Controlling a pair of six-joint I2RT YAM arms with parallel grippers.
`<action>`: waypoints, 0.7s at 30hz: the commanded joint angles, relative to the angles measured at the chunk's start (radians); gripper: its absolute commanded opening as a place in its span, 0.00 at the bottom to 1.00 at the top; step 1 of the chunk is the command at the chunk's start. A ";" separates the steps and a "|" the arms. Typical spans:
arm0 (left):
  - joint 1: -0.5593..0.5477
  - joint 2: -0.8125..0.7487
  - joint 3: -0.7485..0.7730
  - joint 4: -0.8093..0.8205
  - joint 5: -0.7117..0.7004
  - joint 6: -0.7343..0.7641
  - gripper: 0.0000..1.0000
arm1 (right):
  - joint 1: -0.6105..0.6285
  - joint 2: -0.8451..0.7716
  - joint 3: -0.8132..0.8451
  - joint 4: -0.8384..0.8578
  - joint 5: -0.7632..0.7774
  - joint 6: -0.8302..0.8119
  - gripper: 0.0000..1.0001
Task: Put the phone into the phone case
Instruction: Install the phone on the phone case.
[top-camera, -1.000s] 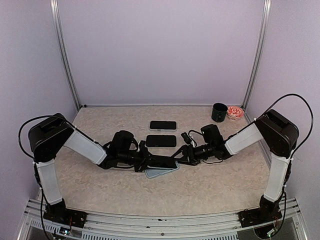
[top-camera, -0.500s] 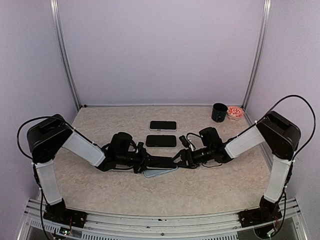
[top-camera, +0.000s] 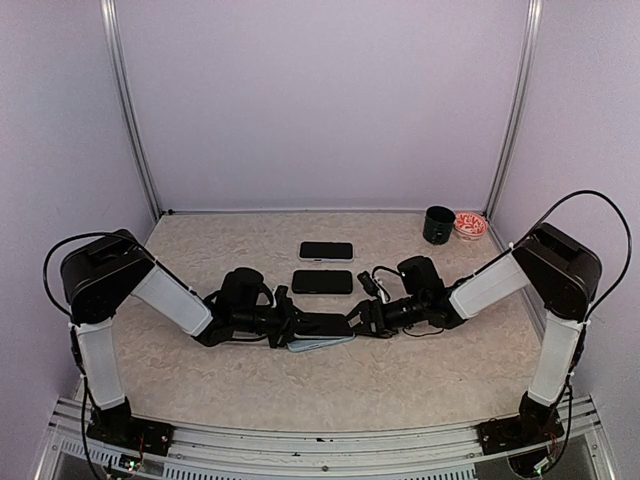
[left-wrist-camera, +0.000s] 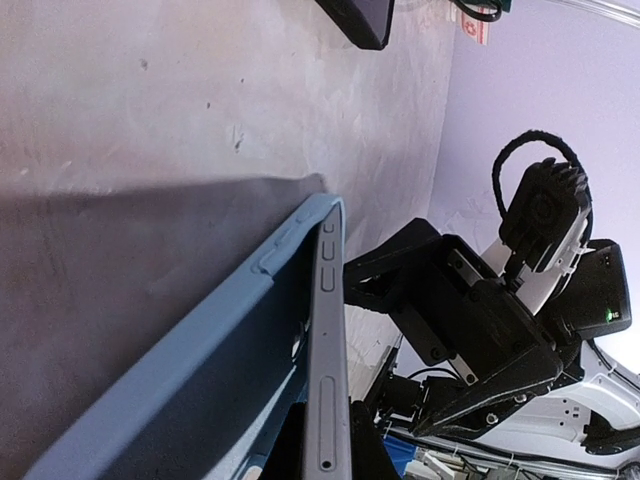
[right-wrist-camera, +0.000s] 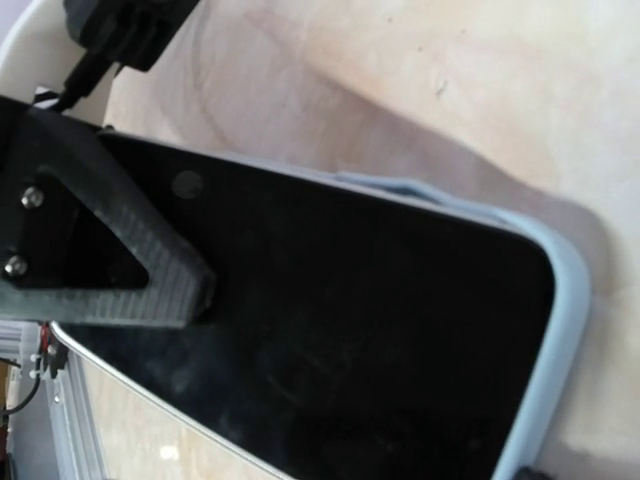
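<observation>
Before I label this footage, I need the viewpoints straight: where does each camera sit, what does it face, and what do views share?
Top external: above and behind the robot, looking down on the table; left arm, right arm, left gripper and right gripper show, meeting at centre.
Left wrist: low over the table, looking along the phone case rim toward the right gripper.
Right wrist: close above the phone, looking down; one own finger rests on its screen.
Shared: both wrist views show the phone case.

The phone (right-wrist-camera: 330, 340) is glossy black, the phone case (left-wrist-camera: 220, 370) matt blue plastic, the table (top-camera: 400, 370) speckled matt.
</observation>
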 joint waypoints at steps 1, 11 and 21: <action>-0.024 0.104 0.071 -0.047 0.052 0.073 0.00 | 0.041 0.017 -0.025 -0.034 -0.025 -0.007 0.84; -0.022 0.161 0.141 -0.199 0.069 0.207 0.00 | 0.040 0.036 0.012 -0.074 -0.019 -0.037 0.84; -0.001 0.156 0.079 -0.081 0.094 0.171 0.00 | 0.016 0.022 0.017 -0.093 -0.043 -0.045 0.85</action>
